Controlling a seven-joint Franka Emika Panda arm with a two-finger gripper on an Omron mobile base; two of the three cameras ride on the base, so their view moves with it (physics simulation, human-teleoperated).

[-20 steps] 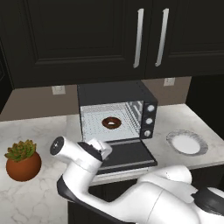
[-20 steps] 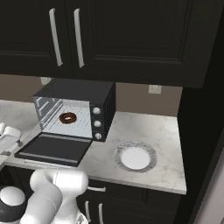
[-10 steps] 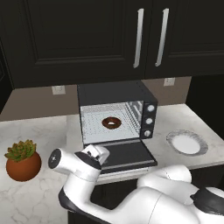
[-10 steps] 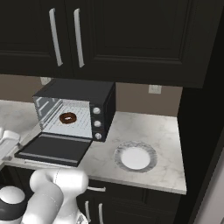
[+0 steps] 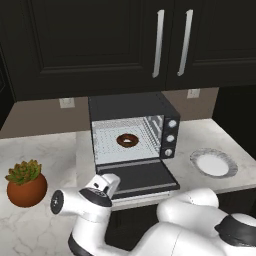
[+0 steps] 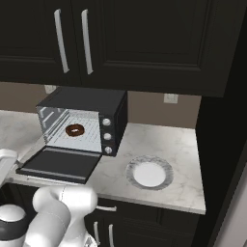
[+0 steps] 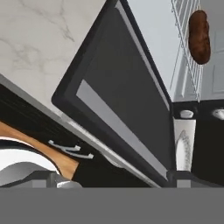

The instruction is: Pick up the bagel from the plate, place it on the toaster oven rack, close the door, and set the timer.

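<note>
Bagel point(image 5: 128, 140) on rack point(image 5: 112, 142); door point(image 5: 140, 178) open flat; plate point(image 5: 214, 163) bare on worktop point(image 5: 40, 150); tool point(image 5: 107, 184) grip state indeterminable.

Bagel point(image 5: 127, 140) on rack point(image 5: 120, 145); plate point(image 5: 214, 163) right of oven point(image 5: 131, 132).

Potted succulent point(image 5: 26, 183) on marble counter point(image 6: 169, 149); dark cabinets point(image 5: 100, 45) with silver handles above.
</note>
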